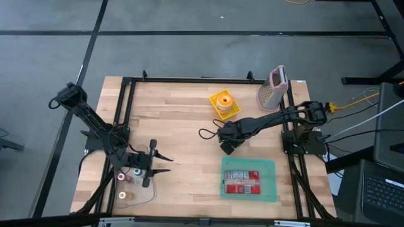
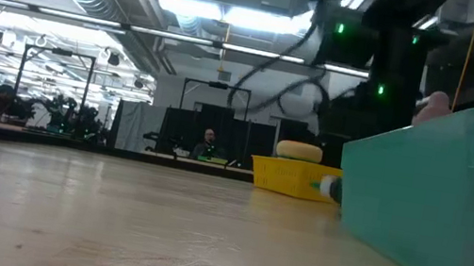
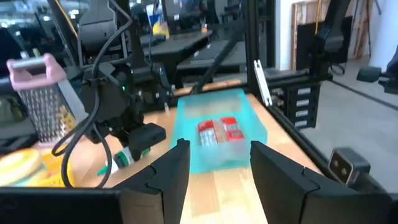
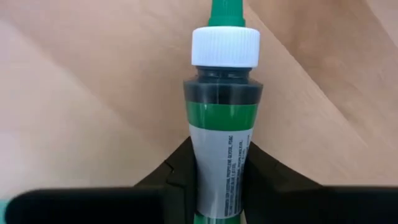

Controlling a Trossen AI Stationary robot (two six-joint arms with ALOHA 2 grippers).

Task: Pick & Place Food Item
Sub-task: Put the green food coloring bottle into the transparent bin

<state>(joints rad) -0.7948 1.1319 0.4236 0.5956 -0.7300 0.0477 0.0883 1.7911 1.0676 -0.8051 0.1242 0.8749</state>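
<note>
Green tube (image 4: 222, 134) with a white cap (image 4: 225, 46) lies between the two fingers of the right tool (image 4: 214, 171), which press against its sides, so the tool appears clamped on it low over the table (image 1: 183, 120), just beyond the teal bin (image 1: 249, 180). Judging by this, the grasp step is in hand; the next move calls for lifting the tube clear of the wood and carrying it toward the left tool, probably to hand it over; the bin already holds a red packet (image 1: 242, 181). Across the table, the left tool (image 3: 219, 165) waits with its fingers apart near the front left corner. Farther back stand a yellow tray (image 1: 225, 104) and a pink-handled grater (image 1: 273, 89).
</note>
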